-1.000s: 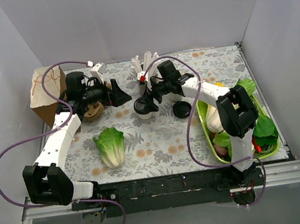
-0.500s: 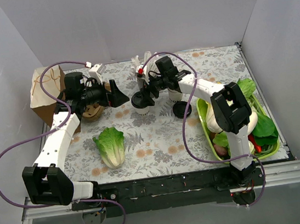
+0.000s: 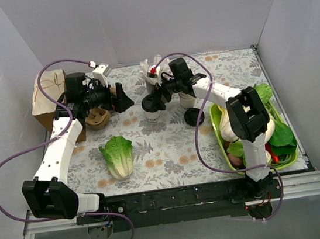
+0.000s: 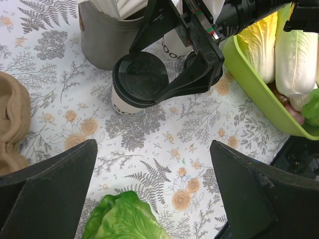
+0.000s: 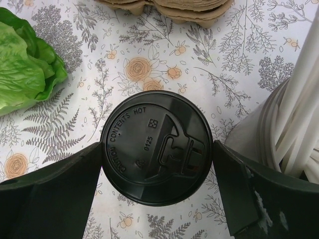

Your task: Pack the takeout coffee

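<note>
Takeout coffee (image 3: 151, 105) stood unpacked on the floral worktop (image 3: 169, 147), beside a grey cup of sticks (image 4: 107, 42). Right claw (image 5: 157, 149) straddled its lid, grip unclear. Left claw (image 4: 153, 143) gaped empty near the pulp cup carrier (image 3: 98, 117) and paper bag (image 3: 48, 101).

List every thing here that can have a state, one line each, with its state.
takeout coffee: upright, lid on.
right gripper: fingers either side of the coffee's lid; grip unclear.
left gripper: open, empty.
grey cup: upright, holding white sticks.
green tray: filled with vegetables.
</note>
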You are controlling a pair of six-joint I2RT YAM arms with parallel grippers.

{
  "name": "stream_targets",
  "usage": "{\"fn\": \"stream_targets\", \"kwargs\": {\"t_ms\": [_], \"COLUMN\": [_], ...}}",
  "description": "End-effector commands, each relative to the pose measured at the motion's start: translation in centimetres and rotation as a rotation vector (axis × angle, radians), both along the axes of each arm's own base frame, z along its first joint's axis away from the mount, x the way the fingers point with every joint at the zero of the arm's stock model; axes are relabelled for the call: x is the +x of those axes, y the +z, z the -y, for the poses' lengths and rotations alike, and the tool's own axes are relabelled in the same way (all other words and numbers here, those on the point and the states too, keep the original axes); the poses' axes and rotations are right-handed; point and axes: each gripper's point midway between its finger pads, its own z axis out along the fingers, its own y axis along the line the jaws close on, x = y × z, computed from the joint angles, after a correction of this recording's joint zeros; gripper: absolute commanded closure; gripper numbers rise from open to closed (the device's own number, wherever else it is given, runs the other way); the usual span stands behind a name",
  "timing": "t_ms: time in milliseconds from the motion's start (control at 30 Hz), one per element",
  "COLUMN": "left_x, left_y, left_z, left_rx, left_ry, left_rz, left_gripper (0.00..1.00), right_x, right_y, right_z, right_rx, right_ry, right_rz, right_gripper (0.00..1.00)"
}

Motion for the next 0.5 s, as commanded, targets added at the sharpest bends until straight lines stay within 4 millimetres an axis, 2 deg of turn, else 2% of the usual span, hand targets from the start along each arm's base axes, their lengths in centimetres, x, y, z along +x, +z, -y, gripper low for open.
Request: {"fn": "stream_targets", "kwargs": {"t_ms": [0, 333, 467], "left_x": [0.1, -0.5, -0.8], "left_y": [1.5, 0.7, -0.1], "left_z": [-0.9, -0.4, -0.1], "left_rx": [0.057, 0.035, 0.012], "left_ry": [0.005, -0.028, -0.038], "left_rz": [0.059, 0.029, 0.002], "left_gripper": [0.02, 0.02, 0.02], "right_x": [0.5, 0.4, 0.1], "right_y": [2.5, 2.3, 3.2], "right_z": [-0.6, 0.2, 0.4], "right_rx": [0.052, 0.015, 0.021], "right_ry": [0.002, -0.019, -0.009], "right_rz": [0.041, 0.045, 0.077], "right_gripper": [0.04, 0.02, 0.02]}}
